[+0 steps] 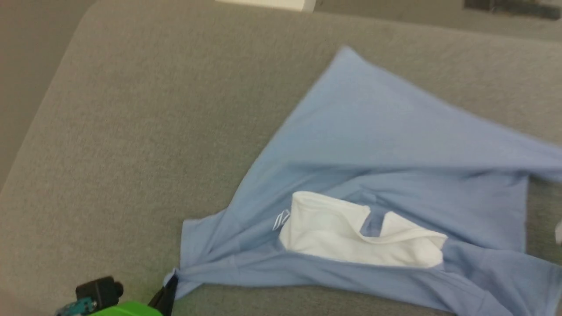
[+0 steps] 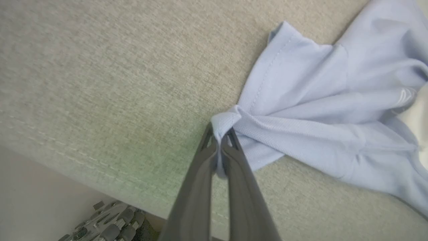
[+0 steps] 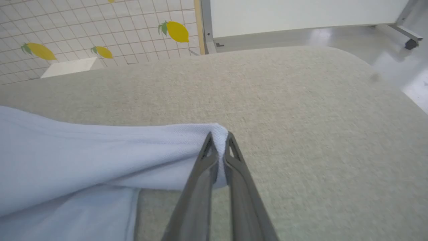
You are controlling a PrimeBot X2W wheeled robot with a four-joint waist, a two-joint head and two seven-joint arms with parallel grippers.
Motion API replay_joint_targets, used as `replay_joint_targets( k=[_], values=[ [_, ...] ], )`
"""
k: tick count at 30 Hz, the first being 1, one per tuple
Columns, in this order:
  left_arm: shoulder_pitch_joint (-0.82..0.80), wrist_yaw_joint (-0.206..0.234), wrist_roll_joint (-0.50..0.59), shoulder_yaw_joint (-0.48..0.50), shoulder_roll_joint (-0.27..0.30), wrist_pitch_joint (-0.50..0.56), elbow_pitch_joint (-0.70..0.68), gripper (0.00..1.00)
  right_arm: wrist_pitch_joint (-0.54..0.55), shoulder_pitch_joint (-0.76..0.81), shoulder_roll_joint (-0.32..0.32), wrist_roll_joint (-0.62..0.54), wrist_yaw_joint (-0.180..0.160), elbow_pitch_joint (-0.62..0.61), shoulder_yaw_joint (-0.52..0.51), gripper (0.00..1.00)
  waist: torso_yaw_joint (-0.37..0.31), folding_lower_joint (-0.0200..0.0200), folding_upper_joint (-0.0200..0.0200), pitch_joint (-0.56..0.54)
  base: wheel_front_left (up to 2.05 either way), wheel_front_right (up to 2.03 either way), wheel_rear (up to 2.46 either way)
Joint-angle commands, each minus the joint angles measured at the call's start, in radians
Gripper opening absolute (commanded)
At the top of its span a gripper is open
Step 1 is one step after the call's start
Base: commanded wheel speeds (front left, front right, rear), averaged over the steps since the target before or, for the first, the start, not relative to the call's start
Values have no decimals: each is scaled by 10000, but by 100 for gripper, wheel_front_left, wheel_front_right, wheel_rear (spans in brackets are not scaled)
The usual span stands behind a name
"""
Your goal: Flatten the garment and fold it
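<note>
Jaws first: the left jaws are closed on a bunched corner of the garment (image 2: pixel 317 134), with the cloth gathered into a tight twist between the tips. The right jaws are pinched shut on a folded edge of the same light blue knit, which rises a little off the surface there.

From the left pinch, creases fan out across the near edge. Beyond them the garment lies crumpled on the grey fabric-covered worktop (image 1: pixel 131 131), and its right part runs past the edge of the head view. One point reaches toward the far side, and the white lining (image 1: pixel 342 237) is turned out near the middle.

The step in hand looks like flattening, with both ends held for a spread. To do it well, the two pinches should draw apart evenly along one line, low over the worktop, until the creases between them pull straight. A slight lift and a gentle shake may let the doubled-over panel and the white lining fall back. A hard or lopsided pull risks slipping the thin hold on the right or dragging the whole shirt sideways.
</note>
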Motion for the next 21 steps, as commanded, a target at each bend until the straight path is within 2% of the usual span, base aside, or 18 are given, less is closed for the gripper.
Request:
replay_joint_targets(
  k=[1,4,11,15,18,20,21],
  values=[
    [196,110,-82,92,107,74,-66,0,316,425,90,-43,-17,-216,-194,0,-1271,0,0,-1508,0,0,0],
    [408,215,-102,138,160,177,-303,0,1367,1391,367,-35,-17,-681,-568,0,-1554,0,0,-1660,0,0,0],
    [537,310,-126,93,219,353,-590,0,4631,2741,611,528,-17,-717,-760,0,-1868,0,0,-1653,0,0,0],
    [503,330,-129,40,230,407,-635,0,5821,3022,620,991,-17,-454,-598,0,-1895,0,0,-1589,0,0,0],
    [468,313,-140,-10,227,424,-641,0,6070,3069,621,1170,-17,-400,-532,0,-1841,0,0,-1562,0,0,0],
    [458,299,-151,-34,231,430,-629,0,5722,3009,622,1193,-17,-599,-417,81,-1791,0,0,-1566,0,0,0],
    [459,295,-160,-43,232,431,-622,0,5380,2926,622,1249,-17,-768,-348,100,-1762,0,0,-1570,0,0,0]
  ],
)
